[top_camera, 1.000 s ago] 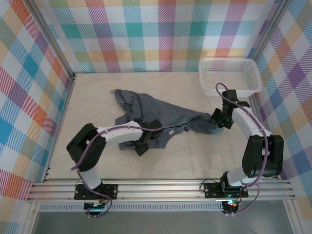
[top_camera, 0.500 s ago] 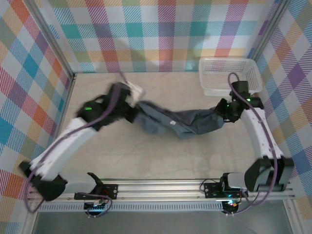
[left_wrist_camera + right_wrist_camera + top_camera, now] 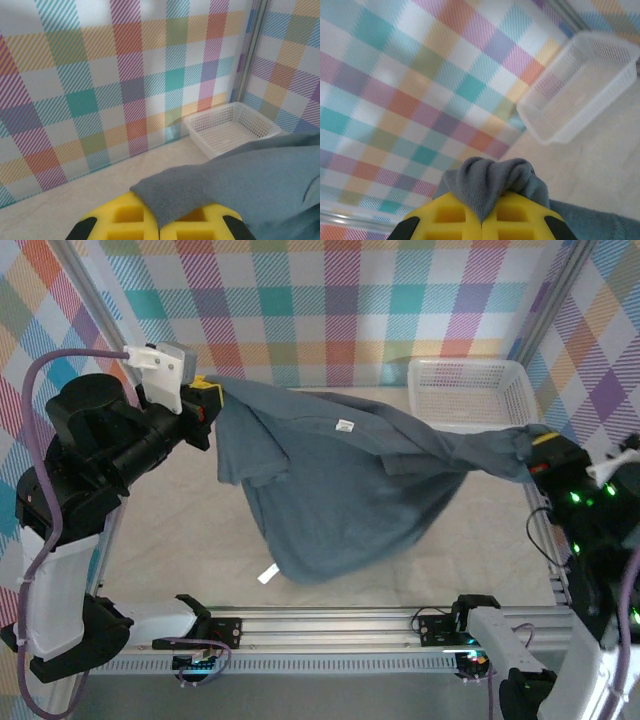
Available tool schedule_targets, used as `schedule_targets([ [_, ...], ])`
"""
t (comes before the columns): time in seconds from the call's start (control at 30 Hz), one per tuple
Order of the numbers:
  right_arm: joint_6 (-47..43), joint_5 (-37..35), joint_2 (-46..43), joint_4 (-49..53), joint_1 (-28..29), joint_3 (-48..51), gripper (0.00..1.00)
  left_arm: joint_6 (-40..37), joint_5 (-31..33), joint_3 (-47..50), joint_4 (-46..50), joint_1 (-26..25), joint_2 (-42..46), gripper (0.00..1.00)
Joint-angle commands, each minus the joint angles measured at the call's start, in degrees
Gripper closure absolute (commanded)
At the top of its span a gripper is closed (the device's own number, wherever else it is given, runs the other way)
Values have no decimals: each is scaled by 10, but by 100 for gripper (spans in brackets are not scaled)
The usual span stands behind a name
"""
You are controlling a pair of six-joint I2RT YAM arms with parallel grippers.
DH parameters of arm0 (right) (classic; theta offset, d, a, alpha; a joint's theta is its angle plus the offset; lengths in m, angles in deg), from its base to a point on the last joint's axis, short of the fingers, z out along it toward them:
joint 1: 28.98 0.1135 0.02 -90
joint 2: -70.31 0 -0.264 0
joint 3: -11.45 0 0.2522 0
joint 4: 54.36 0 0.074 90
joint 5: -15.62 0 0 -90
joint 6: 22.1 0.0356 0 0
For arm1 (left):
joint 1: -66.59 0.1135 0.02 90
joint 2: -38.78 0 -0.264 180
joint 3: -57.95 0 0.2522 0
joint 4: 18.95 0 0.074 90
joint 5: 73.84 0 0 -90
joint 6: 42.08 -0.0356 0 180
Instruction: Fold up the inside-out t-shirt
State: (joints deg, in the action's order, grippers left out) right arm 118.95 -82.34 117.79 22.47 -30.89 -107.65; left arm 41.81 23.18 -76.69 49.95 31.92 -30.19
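Within the last second both arms have risen from the table. They have lifted the t-shirt out of a crumpled heap, and it now hangs in the air, stretched between them. The left gripper and the right gripper are each pinched tight on a bunch of cloth. The shirt is opened out but not laid flat, so folding has not begun. A white mesh basket stands in the far right corner, close to the right-hand span of cloth, and a lowered edge could catch its rim.
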Motion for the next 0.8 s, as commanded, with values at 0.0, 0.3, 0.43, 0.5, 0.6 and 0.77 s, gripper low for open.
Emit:
schedule_targets([
  [0.0,-1,-55,5,27,-5,-38,100,18,-13,-41,-4,6,15,100],
  [0.3,-86,-32,-34,-52,-4,-82,100,-3,-73,64,-147,6,110,100],
  [0.43,-99,-35,14,-23,-4,-108,100,-18,15,12,-80,6,63,100],
  [0.5,-102,-35,56,-12,-4,-104,100,-40,104,-17,-31,6,12,100],
  [0.6,-97,-23,127,-2,-4,-85,100,-103,230,15,-34,21,-49,100],
  [0.77,-85,31,239,-86,-2,-11,100,-17,73,82,-83,193,-146,100],
])
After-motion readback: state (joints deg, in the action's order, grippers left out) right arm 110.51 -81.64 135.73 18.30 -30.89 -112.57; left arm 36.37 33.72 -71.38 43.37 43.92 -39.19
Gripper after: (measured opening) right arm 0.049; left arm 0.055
